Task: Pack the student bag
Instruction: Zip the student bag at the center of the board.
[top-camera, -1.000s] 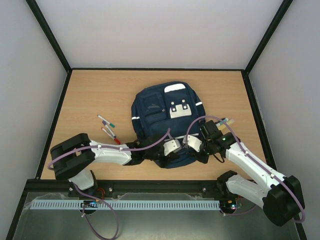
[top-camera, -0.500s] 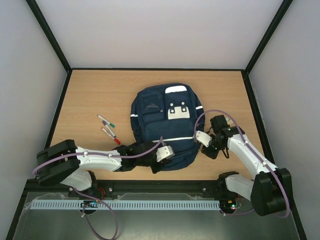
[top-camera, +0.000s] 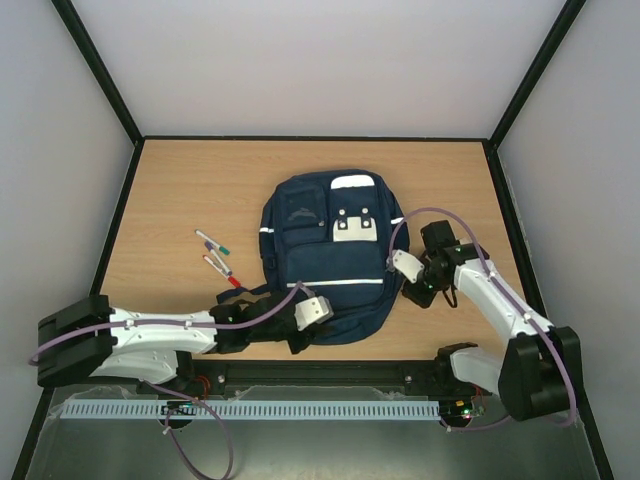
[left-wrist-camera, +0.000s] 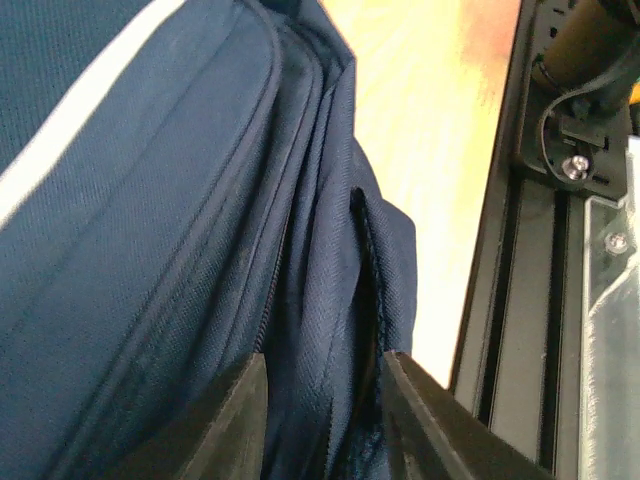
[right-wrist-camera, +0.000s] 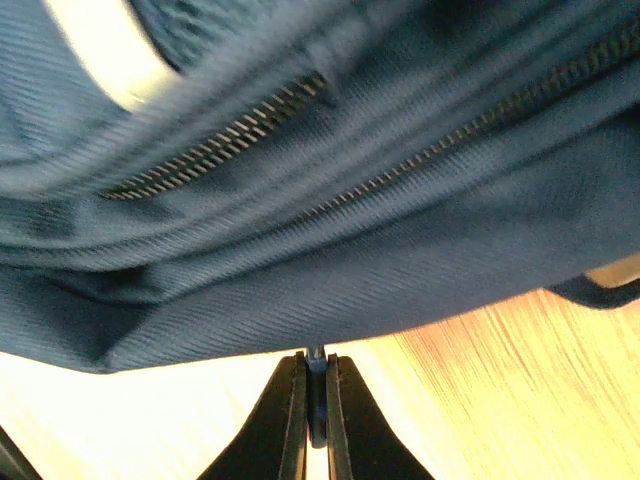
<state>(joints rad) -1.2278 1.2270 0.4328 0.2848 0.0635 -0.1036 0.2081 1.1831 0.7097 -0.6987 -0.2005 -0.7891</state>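
The left jaws stood parted at the near left corner of the student bag (top-camera: 325, 250), with a fold of its navy fabric in the gap between the two black fingers (left-wrist-camera: 232, 425). Just behind them ran the black frame rail (left-wrist-camera: 520, 300) along the near edge of the wooden worktop (top-camera: 170, 190). The right jaws were closed tight on a thin tab (right-wrist-camera: 316, 395) at the bag's right edge, close to two zips (right-wrist-camera: 215, 140) and a white stripe. The bag lay flat in the middle of the worktop, front pocket up, its grey-white patches toward the far side. A few pens (top-camera: 218, 258) lay loose to its left, near it but not touching, beyond the outstretched left arm (top-camera: 160, 335).
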